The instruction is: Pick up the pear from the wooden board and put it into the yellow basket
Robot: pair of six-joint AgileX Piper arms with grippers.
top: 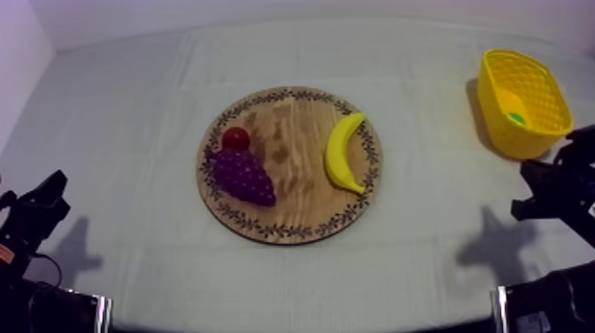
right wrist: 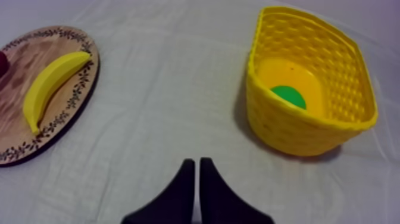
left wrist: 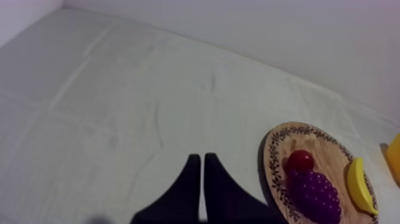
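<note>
Pear (right wrist: 288, 96): lay inside the yellow basket (right wrist: 297, 134), a green shape on its floor, partly hidden by the near wall.
Basket: stood at the right side of the worktop (top: 133, 106), well apart from the board.
Board: the round wooden board (top: 297, 177) sat mid-worktop carrying a banana (top: 341, 152), a bunch of grapes (top: 241, 175) and a small red fruit (top: 235, 138) touching the grapes.
Right pincer (right wrist: 196, 161): closed on nothing, low over the cloth between board and basket.
Left pincer (left wrist: 201, 156): closed on nothing, beside the board.

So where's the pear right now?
The pear lies inside the yellow basket, at the right side of the table in the top view, away from the wooden board.
</note>
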